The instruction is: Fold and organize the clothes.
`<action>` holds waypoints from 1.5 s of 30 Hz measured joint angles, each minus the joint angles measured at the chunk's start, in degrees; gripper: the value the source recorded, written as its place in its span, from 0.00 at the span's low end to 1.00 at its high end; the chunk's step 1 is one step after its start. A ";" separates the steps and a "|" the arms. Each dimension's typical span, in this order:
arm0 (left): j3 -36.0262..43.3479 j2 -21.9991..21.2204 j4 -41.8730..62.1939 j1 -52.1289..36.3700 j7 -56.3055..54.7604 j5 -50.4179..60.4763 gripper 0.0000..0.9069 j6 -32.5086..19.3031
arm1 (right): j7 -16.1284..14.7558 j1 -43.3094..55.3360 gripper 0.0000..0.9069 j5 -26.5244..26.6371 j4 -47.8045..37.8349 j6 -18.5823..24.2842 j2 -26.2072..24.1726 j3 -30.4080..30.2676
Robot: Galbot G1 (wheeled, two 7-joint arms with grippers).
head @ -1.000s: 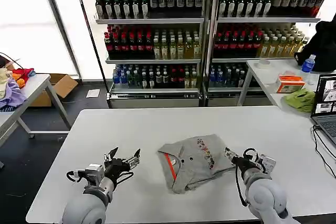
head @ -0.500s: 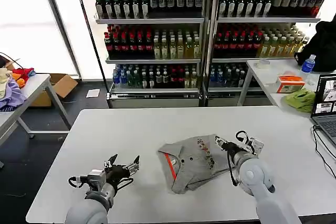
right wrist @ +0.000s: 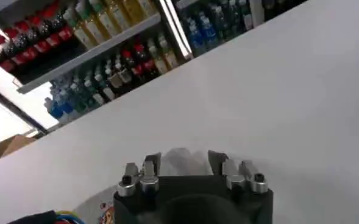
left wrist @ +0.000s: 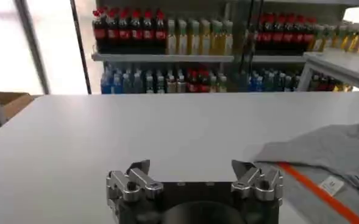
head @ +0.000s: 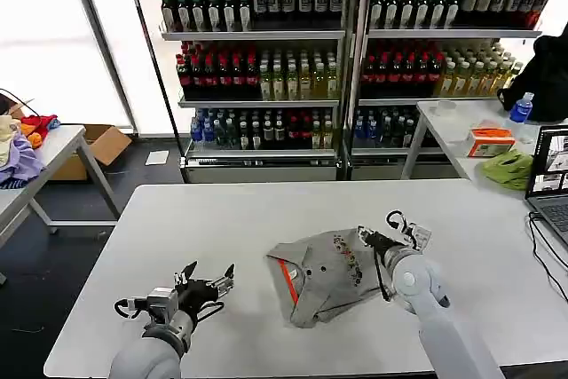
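Item: one light grey shirt (head: 328, 274), partly folded and rumpled, lying near the middle of the white table (head: 222, 219), slightly toward the robot's right. Markings: an orange-red stripe (head: 287, 280) along its left-hand portion, and a band of small multicoloured print (head: 347, 257) running across the chest. Orientation: the long axis appears to run diagonally, from the near-left corner by the stripe up to the far-right corner; the bundle looks wider than deep, with a loose flap hanging toward the near edge. Right gripper (head: 371, 239): at the shirt's far-right corner, fingers still apart but closing, with pale cloth showing between them in the right wrist view, so apparently about to pinch a fold of the fabric. Left gripper (head: 206, 280): low over bare table well to the left of the shirt, fingers spread wide, holding nothing; in its wrist view the shirt's striped edge lies off to one side. Risks, as judged: the coming pinch looks shallow and at a single corner, so the cloth could slip free under a pull; with the opposite side unheld, a drag could slide or bunch the whole bundle instead of turning a clean fold, and undo the creases already made.
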 measured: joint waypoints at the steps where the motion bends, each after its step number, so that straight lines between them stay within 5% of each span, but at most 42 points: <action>1: 0.00 0.00 0.04 -0.02 0.00 0.00 1.00 0.00 | -0.06 0.07 0.63 -0.06 -0.16 0.00 0.00 -0.16; 5: 0.00 0.00 0.09 -0.11 -0.05 -0.09 1.00 0.00 | -0.22 0.43 0.48 -0.24 -0.87 0.00 -0.02 -0.80; 7: 0.00 0.05 0.13 -0.19 -0.06 -0.13 1.00 0.01 | -0.24 0.69 0.13 -0.28 -1.24 0.00 0.08 -1.01; 9: -0.05 0.13 0.15 -0.26 -0.08 -0.21 1.00 0.01 | -0.30 0.80 0.00 -0.35 -1.57 0.00 0.11 -1.24; 38: 0.08 -0.35 -0.26 0.05 -0.33 -0.18 1.00 0.02 | 0.27 -6.41 0.00 -1.06 5.15 -0.03 -3.88 1.11; 39: 0.09 -0.36 -0.31 0.14 -0.33 -0.17 1.00 0.02 | 0.19 -6.99 0.03 -1.23 5.57 -0.03 -3.92 1.38; 41: 0.14 -0.39 -0.42 0.22 -0.32 -0.17 1.00 0.02 | -0.02 -8.19 1.00 -1.65 6.11 -0.02 -3.99 1.86; 45: 0.17 -0.34 -0.72 0.46 -0.27 -0.17 1.00 0.02 | -0.68 -9.60 1.00 -2.35 7.20 -0.01 -4.48 2.91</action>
